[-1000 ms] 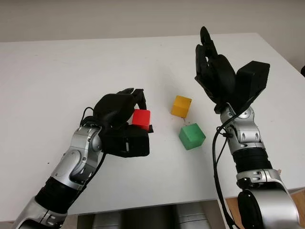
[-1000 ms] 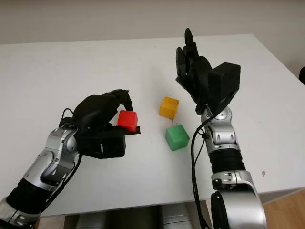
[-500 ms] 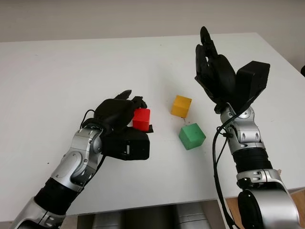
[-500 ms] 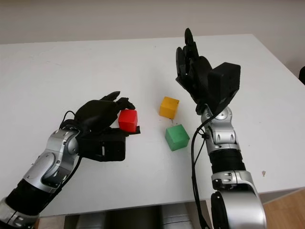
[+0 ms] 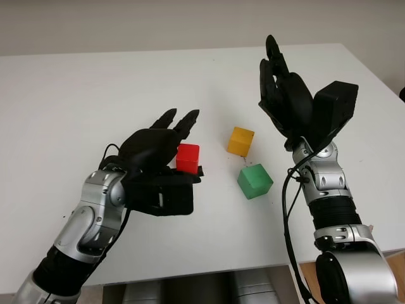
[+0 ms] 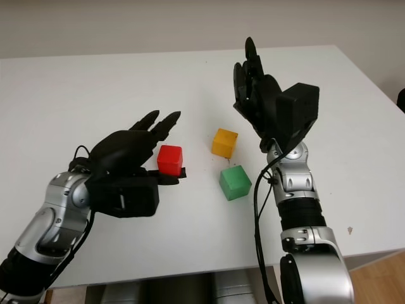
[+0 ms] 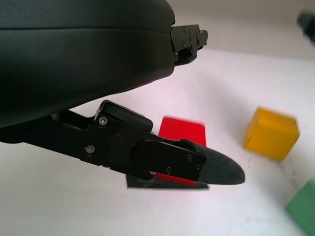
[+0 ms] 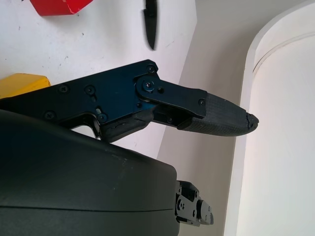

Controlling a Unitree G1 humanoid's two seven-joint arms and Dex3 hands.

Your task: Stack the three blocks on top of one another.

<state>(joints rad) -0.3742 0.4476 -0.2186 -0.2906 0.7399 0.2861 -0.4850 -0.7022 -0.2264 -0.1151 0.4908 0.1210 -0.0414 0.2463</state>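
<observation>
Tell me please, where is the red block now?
In the left eye view the red block sits on the white table at the open left hand, with the yellow block and green block on its right.

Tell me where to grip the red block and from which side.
Grip the red block by two opposite flat side faces, coming from above with the open left hand beside it. It sits flat on the table, apart from the other blocks, so its sides look free.
</observation>
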